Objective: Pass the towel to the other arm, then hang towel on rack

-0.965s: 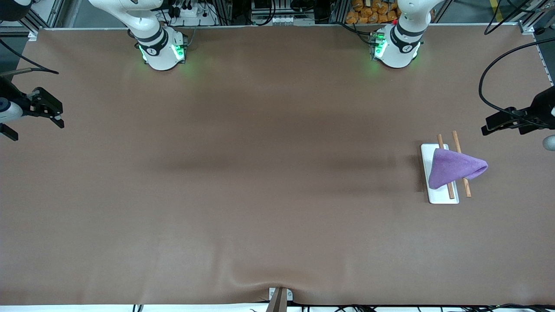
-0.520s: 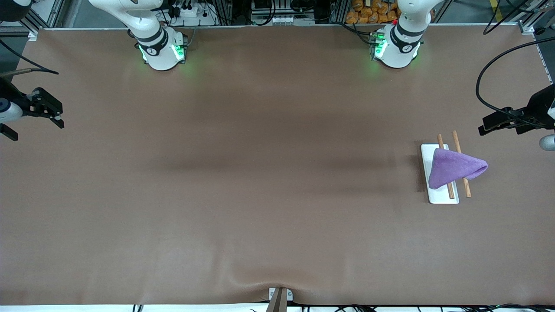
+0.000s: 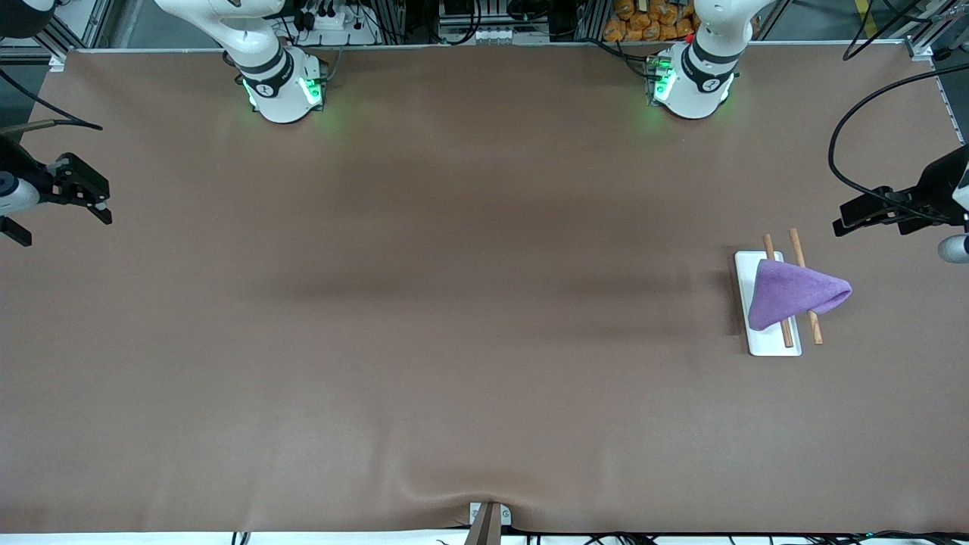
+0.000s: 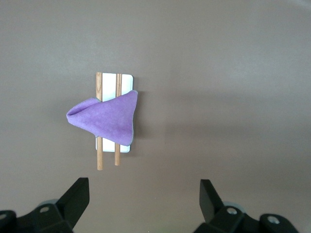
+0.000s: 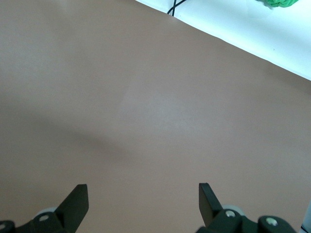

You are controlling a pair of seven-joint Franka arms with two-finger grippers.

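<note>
- Front view: towel [image 3: 795, 294] lies draped over both rods of the rack [image 3: 757, 341], toward the left arm's end of the table. It sits bunched into a cone shape, wide over the white base, its narrow end hanging past the outer rod.
- Left wrist view: same picture; towel [image 4: 106, 120] crosses both rods, rack [image 4: 125, 79] base showing at each end of the cloth. Nothing touches it.
- Left gripper [image 3: 870, 212]: up over the table edge at the left arm's end, near the rack but apart from it, fingers spread wide, nothing held (its wrist camera looks straight down on the rack).
- Right gripper [image 3: 79, 198]: over the table edge at the right arm's end, well apart from the rack, fingers spread wide, empty; this arm waits. Right wrist view shows bare table [image 5: 155, 97] and a strip past its edge.
- Step in hand, as judged: hand-over and hanging both look done; arms stand clear.
- Next move, if any: none needed for the hang itself. The towel is lopsided, so a tidy-up would call for the left gripper to come down on the overhanging end and draw it even without dragging the light rack.
</note>
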